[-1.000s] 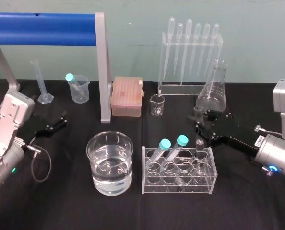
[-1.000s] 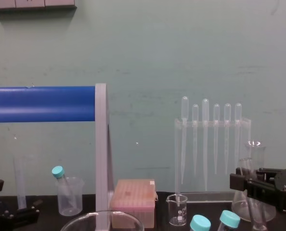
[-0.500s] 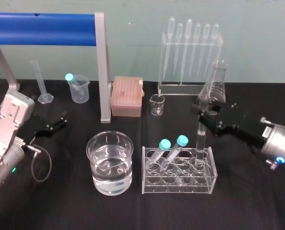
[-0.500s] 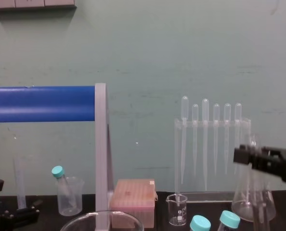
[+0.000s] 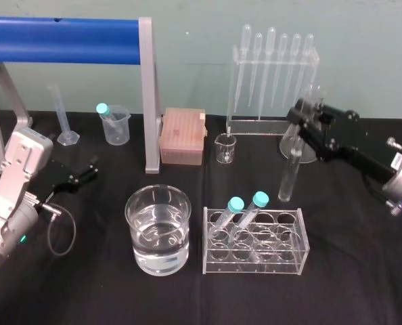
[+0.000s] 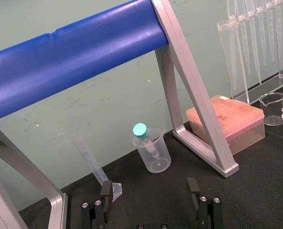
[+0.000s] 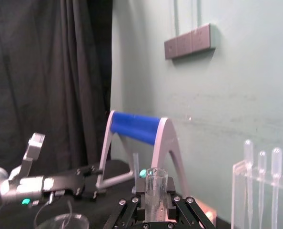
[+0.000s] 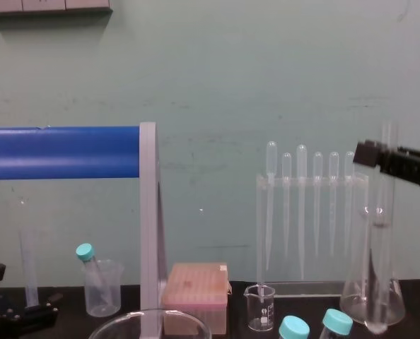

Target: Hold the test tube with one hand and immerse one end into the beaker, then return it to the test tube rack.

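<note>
The test tube (image 5: 289, 172) is held near its flared rim by the right tool (image 5: 304, 116), which is clenched on the glass. In the right wrist view the open rim is seen standing up between the two black fingers (image 7: 182, 206). The tube hangs almost upright, a little tilted, with its rounded lower end free in the air just behind the right end of the test tube rack (image 5: 255, 261) and in none of its holes. It is judged to be light, stiff and very fragile: the glass is thin, clear, smooth and slippery, so a firm but not hard grip is needed. A hold close under the rim is considered right, because the flare can stop a slide and the long lower part is left free for dipping. The beaker (image 5: 132, 217), a wide round vessel of clear glass about half filled with a clear liquid, stands on the black cloth of the table (image 5: 356, 284) to the left of the rack, well apart from the tube. Its thin rim should not be struck. The left tool (image 5: 89, 170) is parked at the table's left side with its fingers spread and nothing between them.
</note>
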Robot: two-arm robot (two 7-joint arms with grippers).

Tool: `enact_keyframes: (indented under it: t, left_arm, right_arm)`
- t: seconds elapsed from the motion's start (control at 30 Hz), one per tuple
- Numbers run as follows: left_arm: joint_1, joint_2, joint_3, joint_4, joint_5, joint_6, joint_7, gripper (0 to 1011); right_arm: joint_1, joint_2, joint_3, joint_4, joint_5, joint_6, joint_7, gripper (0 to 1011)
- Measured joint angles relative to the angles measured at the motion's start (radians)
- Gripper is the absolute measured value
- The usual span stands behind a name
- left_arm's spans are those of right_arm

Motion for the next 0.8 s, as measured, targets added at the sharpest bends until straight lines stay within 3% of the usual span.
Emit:
enact_keyframes:
  t: [0.27,0.53,0.8]
  left_arm:
    - [0.0,0.0,0.0,0.0,0.0,0.0,0.0,1000]
    - [0.0,0.0,0.0,0.0,0.0,0.0,0.0,1000]
    - [0.0,0.0,0.0,0.0,0.0,0.0,0.0,1000]
  right_arm:
    - [0.029,-0.049,-0.004,0.068,0.012,-0.048,0.013,242]
    - [0.036,-0.062,-0.017,0.098,-0.044,-0.082,-0.002,242]
    - [0.037,-0.062,-0.017,0.099,-0.039,-0.081,-0.001,242]
